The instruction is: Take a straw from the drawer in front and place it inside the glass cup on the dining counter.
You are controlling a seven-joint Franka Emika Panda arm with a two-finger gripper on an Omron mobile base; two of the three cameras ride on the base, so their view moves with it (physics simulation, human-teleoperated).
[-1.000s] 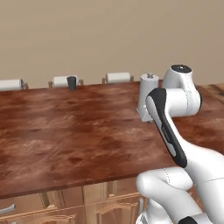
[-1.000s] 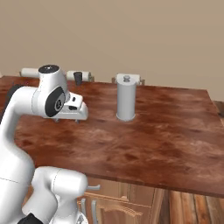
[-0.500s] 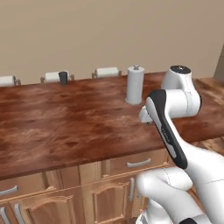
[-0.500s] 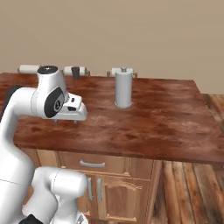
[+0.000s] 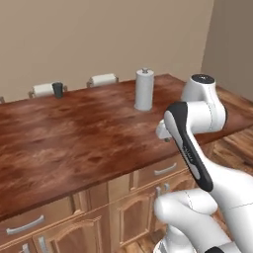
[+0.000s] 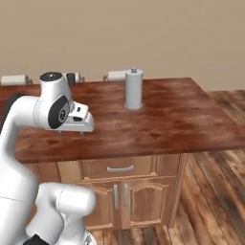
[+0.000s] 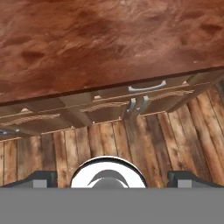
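The base rolls back from the dining counter [image 5: 74, 133], so the closed drawer [image 6: 119, 167] and cabinet doors [image 6: 119, 201] under its front edge come into view.

Glossy white rounded arm [image 5: 197, 118] with dark joints

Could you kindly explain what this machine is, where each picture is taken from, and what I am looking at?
It is a white robot arm on a driving base, in a rendered kitchen. Two pictures come from cameras on the base, behind the arm to its left and right. The third comes from the arm's hand and looks down past the pincer, whose finger tips stand wide apart with nothing between them. On the dining counter stand a paper towel roll and, at the far edge, the small dark glass cup. Beneath the counter top the drawer, with its silver handle, is closed, so no straw can be seen.
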